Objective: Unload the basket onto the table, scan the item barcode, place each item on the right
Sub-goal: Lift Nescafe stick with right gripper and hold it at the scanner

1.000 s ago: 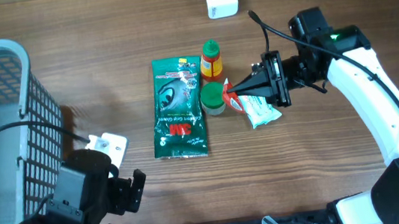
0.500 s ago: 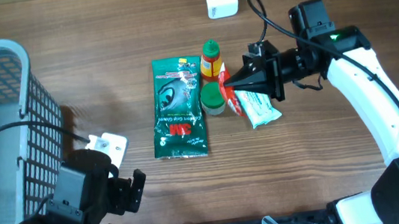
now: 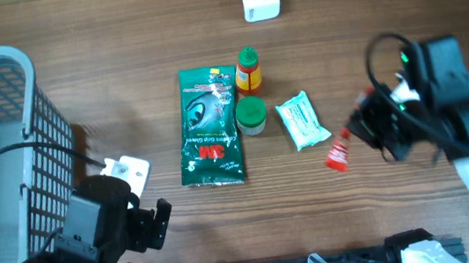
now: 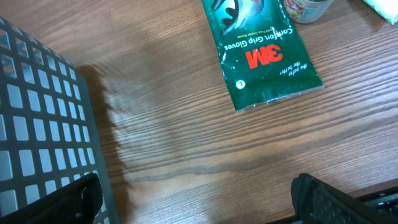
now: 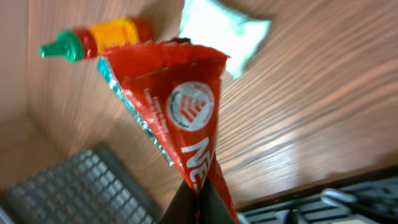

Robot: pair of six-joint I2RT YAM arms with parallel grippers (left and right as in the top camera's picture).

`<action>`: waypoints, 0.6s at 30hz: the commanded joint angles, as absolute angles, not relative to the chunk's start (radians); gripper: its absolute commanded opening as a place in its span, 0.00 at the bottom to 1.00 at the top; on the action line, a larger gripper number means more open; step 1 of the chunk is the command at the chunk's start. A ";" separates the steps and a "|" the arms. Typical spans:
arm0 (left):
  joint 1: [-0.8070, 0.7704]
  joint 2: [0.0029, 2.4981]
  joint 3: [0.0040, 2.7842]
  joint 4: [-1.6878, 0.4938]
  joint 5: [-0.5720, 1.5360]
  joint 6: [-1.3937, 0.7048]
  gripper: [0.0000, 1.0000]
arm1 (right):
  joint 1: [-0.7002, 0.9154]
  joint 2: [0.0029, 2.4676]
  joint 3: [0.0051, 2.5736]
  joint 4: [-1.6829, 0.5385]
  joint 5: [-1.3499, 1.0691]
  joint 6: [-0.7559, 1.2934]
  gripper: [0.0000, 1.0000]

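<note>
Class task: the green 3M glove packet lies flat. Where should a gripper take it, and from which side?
Probably the near short edge, from above: the glove packet lies flat and thin, that end is free, while a sauce bottle and green-lidded jar crowd its right side.

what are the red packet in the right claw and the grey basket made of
Red packet: probably thin plastic or foil film, glossy; it creases sharply and catches light. Grey basket: looks like moulded plastic, matte, with a regular grid of holes.
</note>
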State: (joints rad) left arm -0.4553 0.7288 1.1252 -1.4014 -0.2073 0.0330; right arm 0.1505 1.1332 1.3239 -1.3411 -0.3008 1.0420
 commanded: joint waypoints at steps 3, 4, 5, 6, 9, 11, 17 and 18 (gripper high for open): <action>-0.451 0.727 1.128 -1.400 -0.199 0.041 1.00 | 0.150 1.003 1.328 -1.382 0.010 1.186 0.04; -0.451 0.727 1.128 -1.400 -0.199 0.041 1.00 | 0.150 1.002 1.328 -1.382 0.041 1.219 0.04; -0.451 0.727 1.128 -1.400 -0.199 0.041 1.00 | 0.150 1.012 1.328 -1.381 0.067 1.254 0.04; -0.451 0.727 1.128 -1.400 -0.199 0.041 1.00 | 0.150 1.039 1.328 -1.380 0.093 1.313 0.04; -0.451 0.727 1.128 -1.400 -0.199 0.041 1.00 | 0.150 1.151 1.328 -1.327 0.098 1.396 0.04; -0.451 0.727 1.128 -1.400 -0.199 0.041 1.00 | 0.150 1.284 1.328 -1.234 0.094 1.472 0.04; -0.451 0.727 1.128 -1.400 -0.199 0.041 1.00 | 0.150 1.628 1.328 -0.679 0.094 1.530 0.05; -0.451 0.727 1.128 -1.400 -0.199 0.041 1.00 | 0.150 1.673 1.328 -0.580 0.094 1.529 0.05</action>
